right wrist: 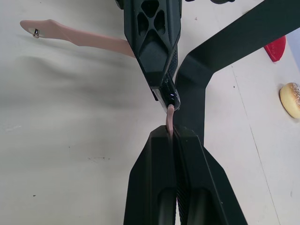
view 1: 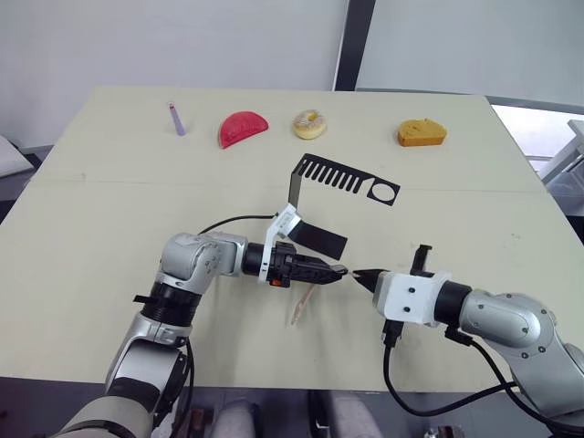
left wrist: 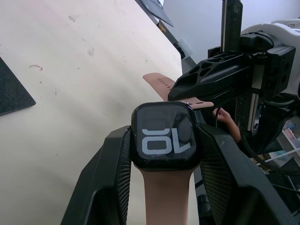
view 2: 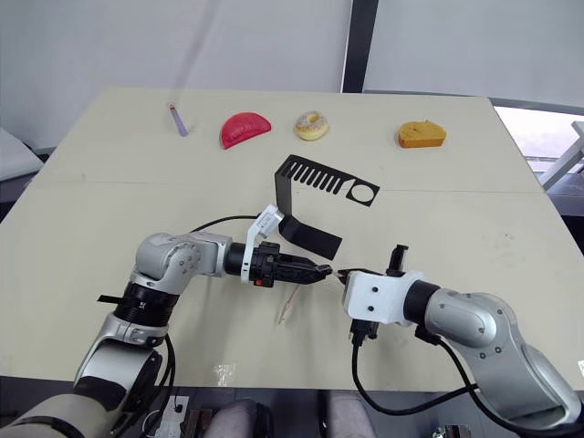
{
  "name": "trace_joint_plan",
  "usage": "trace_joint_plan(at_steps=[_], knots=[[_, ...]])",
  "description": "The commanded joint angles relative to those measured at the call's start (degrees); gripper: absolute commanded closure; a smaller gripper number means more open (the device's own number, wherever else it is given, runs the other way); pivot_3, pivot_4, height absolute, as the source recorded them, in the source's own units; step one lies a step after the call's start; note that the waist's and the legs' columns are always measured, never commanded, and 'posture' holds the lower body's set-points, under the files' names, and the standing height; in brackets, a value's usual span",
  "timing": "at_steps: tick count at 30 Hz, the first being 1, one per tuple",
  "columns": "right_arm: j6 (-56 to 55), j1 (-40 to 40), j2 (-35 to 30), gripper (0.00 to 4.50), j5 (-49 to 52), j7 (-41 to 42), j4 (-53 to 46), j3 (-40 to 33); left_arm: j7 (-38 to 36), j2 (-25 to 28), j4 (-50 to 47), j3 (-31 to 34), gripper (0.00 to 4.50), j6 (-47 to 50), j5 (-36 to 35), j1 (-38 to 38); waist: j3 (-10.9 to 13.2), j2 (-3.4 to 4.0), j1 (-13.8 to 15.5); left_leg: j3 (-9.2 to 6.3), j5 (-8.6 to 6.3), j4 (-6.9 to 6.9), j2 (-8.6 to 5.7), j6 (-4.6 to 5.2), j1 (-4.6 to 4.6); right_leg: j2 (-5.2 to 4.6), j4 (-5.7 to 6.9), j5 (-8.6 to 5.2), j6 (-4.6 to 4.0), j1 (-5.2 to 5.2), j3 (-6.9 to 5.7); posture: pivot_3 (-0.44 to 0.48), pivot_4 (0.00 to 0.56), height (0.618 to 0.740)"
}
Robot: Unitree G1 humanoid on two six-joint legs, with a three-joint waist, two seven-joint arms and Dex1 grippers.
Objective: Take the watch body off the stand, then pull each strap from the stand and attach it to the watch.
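Note:
My left gripper is shut on the watch body, a black rounded-square case with light digits on its screen. One pink-beige strap is joined to the case and hangs down toward the table. Facing it, my right gripper is shut on the second strap, whose free end touches the watch body's edge. The black stand sits on the table just behind the grippers, with its comb arm and ring bare.
Along the table's far side lie a purple stick, a red half-round piece, a doughnut and an orange-yellow food piece. The table's front edge runs just below both arms.

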Motion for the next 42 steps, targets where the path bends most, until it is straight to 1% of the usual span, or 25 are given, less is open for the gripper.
trace_joint_plan(at_steps=[1, 42], knots=[[-0.99, -0.91, 0.75, 4.5, -0.46, 0.29, -1.04, 0.3, -0.4, -0.79, -2.5, 0.16, 2.91, 0.15, -2.3, -0.16, 0.0, 0.0, 0.02, 0.0, 0.0, 0.0, 0.0, 0.0, 0.0, 0.0, 0.0, 0.0, 0.0, 0.0, 0.0, 0.0, 0.15, 0.737], [5.56, -3.11, 1.96, 4.5, 0.66, 0.21, -1.11, 0.13, 0.6, -1.81, -3.77, 0.36, 2.91, 0.06, -2.94, -0.22, 0.0, 0.0, 0.0, 0.0, 0.0, 0.0, 0.0, 0.0, 0.0, 0.0, 0.01, 0.0, 0.0, 0.0, 0.0, 0.0, 0.15, 0.737]])
